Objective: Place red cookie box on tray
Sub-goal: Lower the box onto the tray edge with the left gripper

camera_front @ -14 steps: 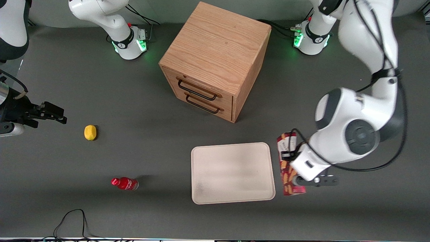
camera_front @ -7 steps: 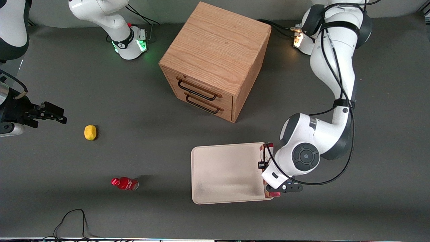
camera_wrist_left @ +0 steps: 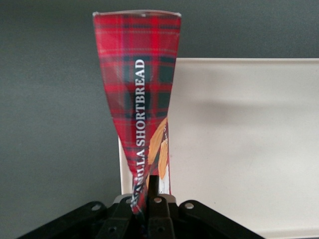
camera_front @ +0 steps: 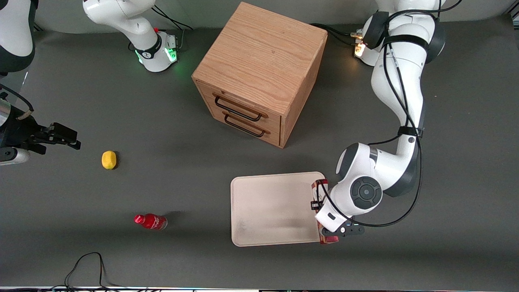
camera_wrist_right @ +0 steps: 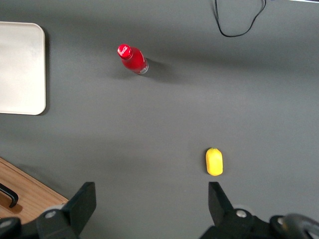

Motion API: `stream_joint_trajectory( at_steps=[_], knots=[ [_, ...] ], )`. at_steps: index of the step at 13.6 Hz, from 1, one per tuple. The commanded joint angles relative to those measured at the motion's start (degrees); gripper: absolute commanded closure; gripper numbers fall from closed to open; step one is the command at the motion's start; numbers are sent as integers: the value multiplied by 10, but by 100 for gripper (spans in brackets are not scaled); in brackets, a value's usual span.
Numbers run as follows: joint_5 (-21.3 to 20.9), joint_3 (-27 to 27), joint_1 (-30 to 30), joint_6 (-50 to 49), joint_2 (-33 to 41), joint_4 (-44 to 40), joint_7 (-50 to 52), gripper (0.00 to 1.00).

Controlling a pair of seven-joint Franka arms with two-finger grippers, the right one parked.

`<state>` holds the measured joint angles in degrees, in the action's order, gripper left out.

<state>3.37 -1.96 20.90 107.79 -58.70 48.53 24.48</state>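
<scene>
Step in hand, as I read it: carry-over w/ the red cookie box [camera_wrist_left: 142,94] clamped in the gripper [camera_wrist_left: 149,199], box hanging over the tray [camera_front: 275,209] rim at the working arm's end, partly over bare table, not yet set down. Next move prob is to let go right here at the tray rim. Count, l to r in front view: 1 lemon [camera_front: 108,159], 1 red bottle [camera_front: 151,221], 1 wooden two-drawer cabinet [camera_front: 259,73], 1 tray, 1 box
</scene>
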Motion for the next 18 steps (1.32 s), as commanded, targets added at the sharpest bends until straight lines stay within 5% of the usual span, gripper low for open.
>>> stream_joint_trajectory(
  at_steps=[1, 10, 11, 13, 18],
  knots=[
    [-6, 5, 5, 15, -16, -15, 11, 100],
    [-6, 5, 5, 39, -18, 15, 11, 100],
    [-6, 5, 5, 46, -18, 24, 12, 91],
    [-6, 5, 5, 53, -16, 31, 13, 1],
    [-6, 5, 4, 49, -13, 32, 13, 0]
  ],
)
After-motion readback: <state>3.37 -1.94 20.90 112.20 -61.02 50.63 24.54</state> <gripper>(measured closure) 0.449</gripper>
